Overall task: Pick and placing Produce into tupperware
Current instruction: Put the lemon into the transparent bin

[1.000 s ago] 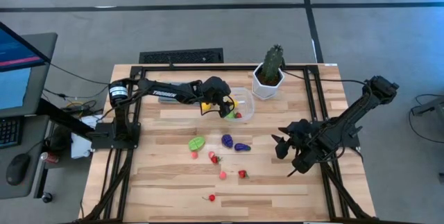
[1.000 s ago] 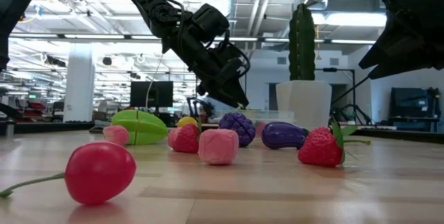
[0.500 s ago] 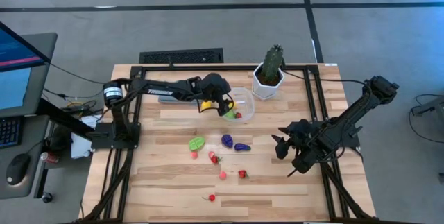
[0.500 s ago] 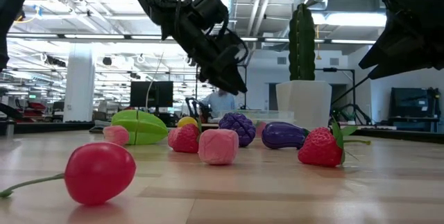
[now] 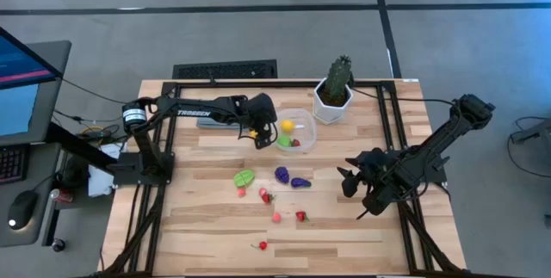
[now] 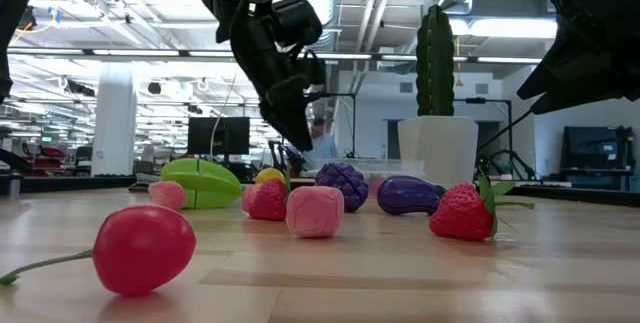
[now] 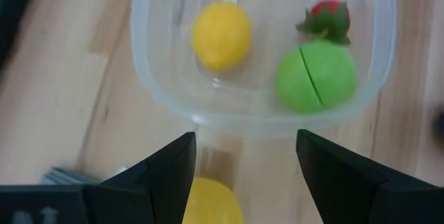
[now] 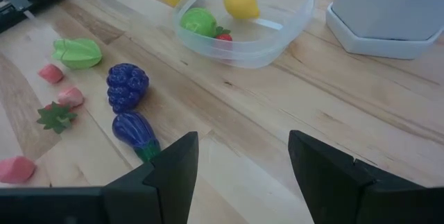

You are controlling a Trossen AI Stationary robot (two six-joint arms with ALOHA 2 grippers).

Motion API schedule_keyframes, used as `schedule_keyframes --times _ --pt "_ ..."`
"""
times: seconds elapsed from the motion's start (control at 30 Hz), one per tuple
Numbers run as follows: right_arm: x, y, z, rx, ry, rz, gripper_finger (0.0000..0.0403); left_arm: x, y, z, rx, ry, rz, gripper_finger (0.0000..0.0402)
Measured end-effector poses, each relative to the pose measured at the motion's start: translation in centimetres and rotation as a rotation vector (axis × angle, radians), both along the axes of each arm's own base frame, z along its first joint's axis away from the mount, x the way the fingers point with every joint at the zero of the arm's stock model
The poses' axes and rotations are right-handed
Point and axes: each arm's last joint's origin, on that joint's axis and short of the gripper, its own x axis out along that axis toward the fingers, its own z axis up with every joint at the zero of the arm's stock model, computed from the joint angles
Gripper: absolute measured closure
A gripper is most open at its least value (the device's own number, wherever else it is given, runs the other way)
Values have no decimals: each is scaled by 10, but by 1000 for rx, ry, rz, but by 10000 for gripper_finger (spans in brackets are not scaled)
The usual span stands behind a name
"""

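The clear round tupperware (image 5: 298, 114) stands at the table's far middle and holds a yellow lemon (image 7: 221, 33), a green fruit (image 7: 316, 77) and a red strawberry (image 7: 327, 14). My left gripper (image 5: 262, 135) hovers open just left of its wall (image 7: 257, 121), above a yellow piece (image 7: 211, 204) that lies on the table. Loose produce lies mid-table: a green star fruit (image 5: 244, 177), purple grapes (image 5: 281, 174), an eggplant (image 5: 300, 182), strawberries (image 5: 266, 196) and a cherry (image 5: 263, 245). My right gripper (image 5: 349, 183) waits open, raised, to the right of them.
A potted cactus in a white pot (image 5: 333, 93) stands right of the tupperware at the far edge. More small red and pink pieces (image 5: 276, 218) lie toward the near edge. Bare wood shows between the produce and the right arm.
My left gripper has drawn back from over the tupperware toward the table's left. It now hangs beside the container's left wall. The yellow lemon inside, covered by the gripper before, now shows in the open.
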Motion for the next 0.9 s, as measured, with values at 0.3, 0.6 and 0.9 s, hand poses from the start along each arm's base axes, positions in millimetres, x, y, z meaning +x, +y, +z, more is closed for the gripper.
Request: schedule_keyframes --times 0.3,0.6,0.9 --pt "0 0 0 2 -1 3 154 -9 -2 9 6 12 23 161" --pt "0 1 0 10 -5 4 154 -28 6 1 -16 173 91 162" --pt "1 2 -2 -2 8 4 154 -32 13 -1 -112 143 287 162"
